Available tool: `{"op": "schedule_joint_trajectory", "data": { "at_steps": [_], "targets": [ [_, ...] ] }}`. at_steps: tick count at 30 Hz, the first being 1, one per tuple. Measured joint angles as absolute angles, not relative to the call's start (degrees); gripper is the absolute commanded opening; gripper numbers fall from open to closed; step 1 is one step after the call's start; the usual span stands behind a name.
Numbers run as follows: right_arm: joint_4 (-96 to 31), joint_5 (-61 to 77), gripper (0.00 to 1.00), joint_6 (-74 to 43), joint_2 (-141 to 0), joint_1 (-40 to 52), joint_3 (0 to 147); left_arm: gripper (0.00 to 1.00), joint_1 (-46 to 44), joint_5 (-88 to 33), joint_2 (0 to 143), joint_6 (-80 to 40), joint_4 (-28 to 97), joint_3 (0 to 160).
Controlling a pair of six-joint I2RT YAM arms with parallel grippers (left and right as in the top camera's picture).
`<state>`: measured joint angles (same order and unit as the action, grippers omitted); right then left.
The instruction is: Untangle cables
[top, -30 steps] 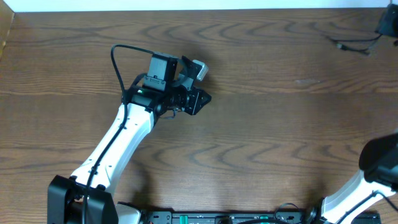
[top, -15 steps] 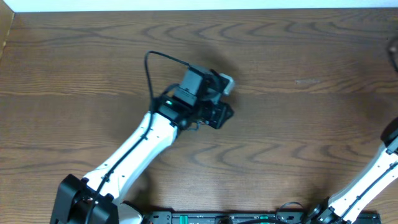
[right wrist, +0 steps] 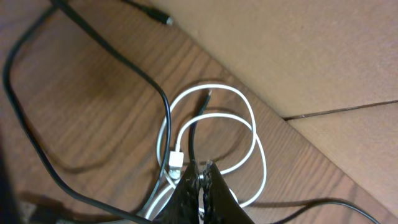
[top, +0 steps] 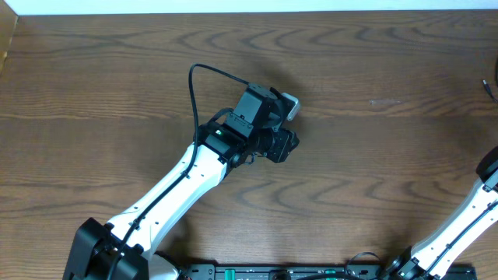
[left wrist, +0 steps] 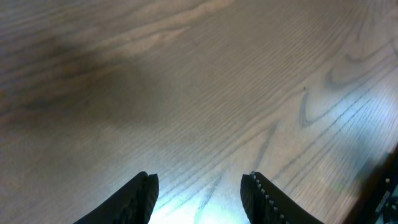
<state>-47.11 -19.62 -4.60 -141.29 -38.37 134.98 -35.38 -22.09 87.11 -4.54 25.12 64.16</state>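
My left gripper (left wrist: 200, 182) hangs over the bare table (left wrist: 199, 74), jaws partly apart with nothing between them. At the table's right edge, my right gripper (right wrist: 201, 180) is pinched tight on the cables (right wrist: 176, 160); white loops and a black strand spread from its tips.

The left arm (top: 175, 183) wears white shells between black joints, with a thin black cable (top: 192, 89) looped at its wrist and a green light (top: 220, 131). The left hand (left wrist: 200, 193) has 2 black ribbed fingers (left wrist: 142, 198).
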Motion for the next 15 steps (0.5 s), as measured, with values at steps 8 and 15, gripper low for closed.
{"op": "schedule_joint_trajectory", "data": {
  "at_steps": [8,15],
  "targets": [
    [-42.65,-16.58,0.14,-10.02,-141.29,-38.59,135.0,0.48,-35.38,-22.09,87.11,-4.56,25.3,64.16],
    [-39.7,-7.7,0.99,-13.67,-141.29,-39.57,135.04,0.49,-35.38,-22.44,87.11,-4.56,25.5,64.16]
  ]
}}
